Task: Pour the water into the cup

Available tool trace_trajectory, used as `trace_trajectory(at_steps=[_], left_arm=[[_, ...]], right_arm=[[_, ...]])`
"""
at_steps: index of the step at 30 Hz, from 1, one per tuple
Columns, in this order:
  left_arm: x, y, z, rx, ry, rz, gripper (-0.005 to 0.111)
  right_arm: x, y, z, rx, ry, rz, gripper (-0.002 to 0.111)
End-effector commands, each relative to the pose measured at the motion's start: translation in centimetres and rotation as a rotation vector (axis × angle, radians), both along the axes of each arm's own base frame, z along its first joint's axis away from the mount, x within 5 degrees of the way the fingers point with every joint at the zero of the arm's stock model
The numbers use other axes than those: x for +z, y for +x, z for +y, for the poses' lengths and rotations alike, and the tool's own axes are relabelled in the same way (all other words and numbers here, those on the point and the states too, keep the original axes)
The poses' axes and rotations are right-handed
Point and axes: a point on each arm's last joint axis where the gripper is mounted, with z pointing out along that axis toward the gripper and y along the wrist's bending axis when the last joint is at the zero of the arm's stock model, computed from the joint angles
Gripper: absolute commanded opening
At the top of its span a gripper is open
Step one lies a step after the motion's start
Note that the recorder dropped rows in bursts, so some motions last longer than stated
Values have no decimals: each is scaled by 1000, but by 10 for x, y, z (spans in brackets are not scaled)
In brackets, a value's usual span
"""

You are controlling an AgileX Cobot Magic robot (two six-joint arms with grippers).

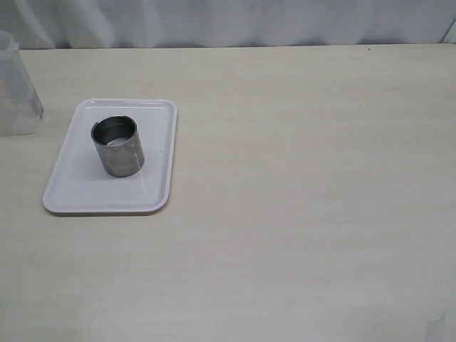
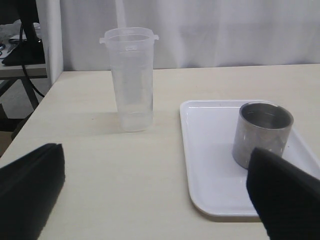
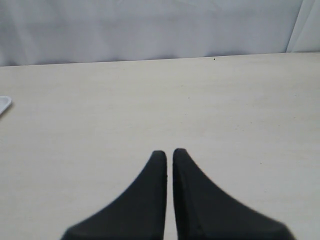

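Observation:
The steel cup point(image 1: 118, 145) stands upright on a white tray point(image 1: 71, 192) at the left of the table. It also shows in the left wrist view point(image 2: 262, 132), on the tray point(image 2: 210, 165). A tall translucent plastic container point(image 2: 130, 78) stands beside the tray, cut off at the exterior view's left edge point(image 1: 16, 89); a little clear water sits at its bottom. My left gripper point(image 2: 157, 187) is open wide and empty, its black fingers point(image 2: 30, 185) short of container and cup. My right gripper point(image 3: 169, 154) is shut and empty over bare table. Neither gripper shows in the exterior view.
The pale wooden table point(image 1: 306, 178) runs back to a white curtain point(image 1: 228, 21). A tray corner point(image 3: 3, 105) shows at the edge of the right wrist view. Off the table's side, dark equipment and cables point(image 2: 20, 40) show in the left wrist view.

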Motion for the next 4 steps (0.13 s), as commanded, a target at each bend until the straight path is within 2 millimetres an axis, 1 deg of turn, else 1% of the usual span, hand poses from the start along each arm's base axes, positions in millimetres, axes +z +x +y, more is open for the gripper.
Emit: trace_trajectory(at_steps=[1,4], left_arm=[[0,0,0,-8,-2,-8,92],[0,0,0,-8,-2,-8,92]], right_arm=[[-1,0,-1,-7,-8,1,4],[-1,0,-1,-7,-8,1,4]])
